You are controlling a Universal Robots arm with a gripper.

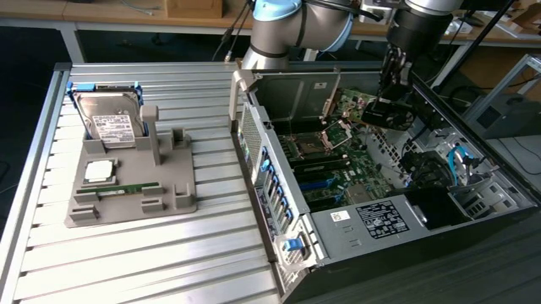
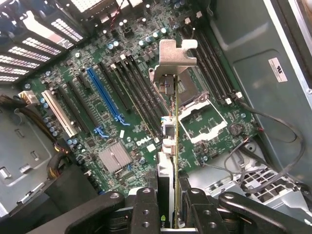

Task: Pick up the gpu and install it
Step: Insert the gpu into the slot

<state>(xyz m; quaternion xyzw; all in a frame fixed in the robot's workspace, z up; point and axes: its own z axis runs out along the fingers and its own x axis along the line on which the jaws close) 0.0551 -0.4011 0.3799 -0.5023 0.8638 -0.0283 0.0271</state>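
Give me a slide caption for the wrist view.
The fingers grip the gpu edge-on over the motherboard, silver bracket at its far end.

Hard drive [image 1: 114,123], CPU [image 1: 100,170] and RAM stick [image 1: 118,189] sit on grey holder [image 1: 171,172]

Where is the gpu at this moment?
The gpu is held in the gripper above the motherboard inside the open computer case, on the exterior view's right.

High exterior view and close wrist view share the motherboard [image 2: 105,114].
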